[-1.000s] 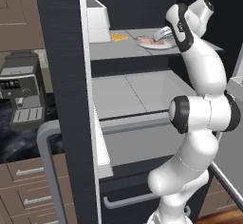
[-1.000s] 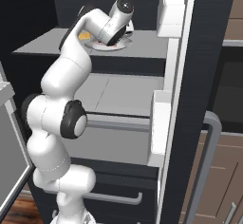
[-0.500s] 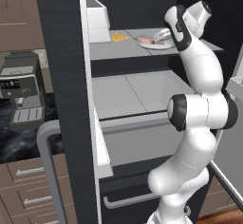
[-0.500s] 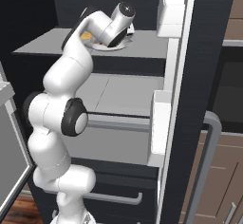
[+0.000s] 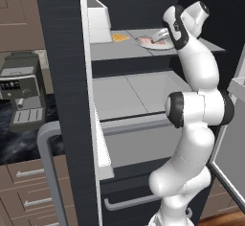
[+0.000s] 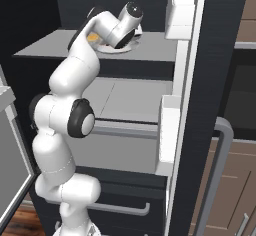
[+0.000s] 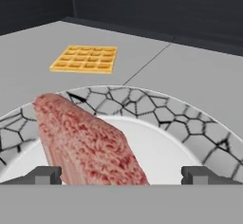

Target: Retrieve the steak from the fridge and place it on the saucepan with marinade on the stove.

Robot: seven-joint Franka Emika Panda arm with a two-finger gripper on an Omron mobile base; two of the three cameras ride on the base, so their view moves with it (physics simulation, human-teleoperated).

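Step in hand: the reach for the steak, which lies on a plate on the fridge shelf. Jaws wide apart, straddling the steak, nothing gripped. Next: lower, close on the slab, lift. Hand view adds the waffle beyond the plate; base views show the arm's reach.

One steak, one plate, one waffle, one fridge
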